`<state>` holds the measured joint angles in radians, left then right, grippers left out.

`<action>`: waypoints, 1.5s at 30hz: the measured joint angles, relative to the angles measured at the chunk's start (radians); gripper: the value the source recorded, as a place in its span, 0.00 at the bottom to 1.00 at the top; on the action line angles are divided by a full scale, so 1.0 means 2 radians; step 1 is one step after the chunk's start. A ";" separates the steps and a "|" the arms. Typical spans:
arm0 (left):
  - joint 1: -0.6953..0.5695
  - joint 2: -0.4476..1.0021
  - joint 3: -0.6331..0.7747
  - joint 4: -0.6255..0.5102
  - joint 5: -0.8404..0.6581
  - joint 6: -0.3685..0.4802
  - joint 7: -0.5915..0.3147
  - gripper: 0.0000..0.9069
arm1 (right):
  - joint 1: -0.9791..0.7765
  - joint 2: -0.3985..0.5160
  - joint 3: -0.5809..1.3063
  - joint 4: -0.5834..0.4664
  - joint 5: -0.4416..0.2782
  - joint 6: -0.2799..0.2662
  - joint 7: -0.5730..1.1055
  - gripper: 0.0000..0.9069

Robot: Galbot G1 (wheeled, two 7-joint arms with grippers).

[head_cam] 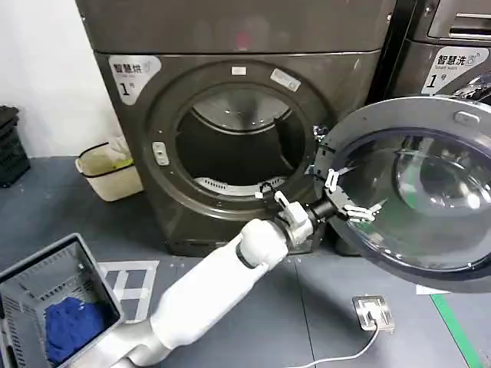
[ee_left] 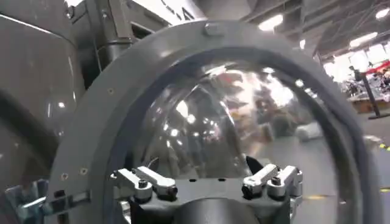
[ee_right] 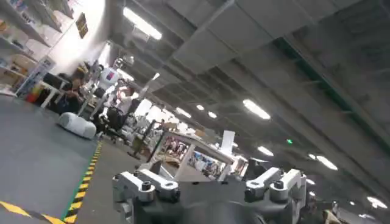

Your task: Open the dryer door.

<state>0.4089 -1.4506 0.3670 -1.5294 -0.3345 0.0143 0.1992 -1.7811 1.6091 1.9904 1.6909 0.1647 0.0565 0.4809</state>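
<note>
One dryer door (head_cam: 430, 192) hangs swung wide open to the right of the drum opening (head_cam: 239, 146), its grey inner face and clear bulging bowl (ee_left: 244, 128) turned toward me. My left pincer (head_cam: 345, 201) sits at the door's inner rim near the hinge side, fingers (ee_left: 146, 182) spread apart and holding nothing. My right pincer (ee_right: 210, 185) points up at a ceiling, fingers likewise apart. A grey laundry basket (head_cam: 46, 284) with blue cloth (head_cam: 73, 322) stands at my left.
</note>
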 joint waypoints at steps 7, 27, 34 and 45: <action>0.000 0.000 -0.001 -0.002 -0.001 0.000 0.001 1.00 | -0.001 0.000 -0.001 0.001 0.000 0.000 -0.002 1.00; 0.082 0.121 -0.062 -0.180 -0.053 0.069 0.001 1.00 | 0.005 0.000 -0.021 0.013 0.002 -0.004 -0.011 1.00; 0.131 0.192 -0.123 -0.261 -0.066 0.070 -0.009 1.00 | 0.004 -0.008 -0.030 0.019 0.003 -0.004 -0.013 1.00; 0.239 0.261 -0.238 -0.336 -0.074 0.080 -0.020 1.00 | 0.004 -0.015 -0.050 0.025 0.003 -0.004 -0.016 1.00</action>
<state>0.8863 -0.9295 -0.1086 -2.2009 -0.4821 0.1741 0.1586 -1.7724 1.5783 1.8895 1.7415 0.1707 0.0478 0.4484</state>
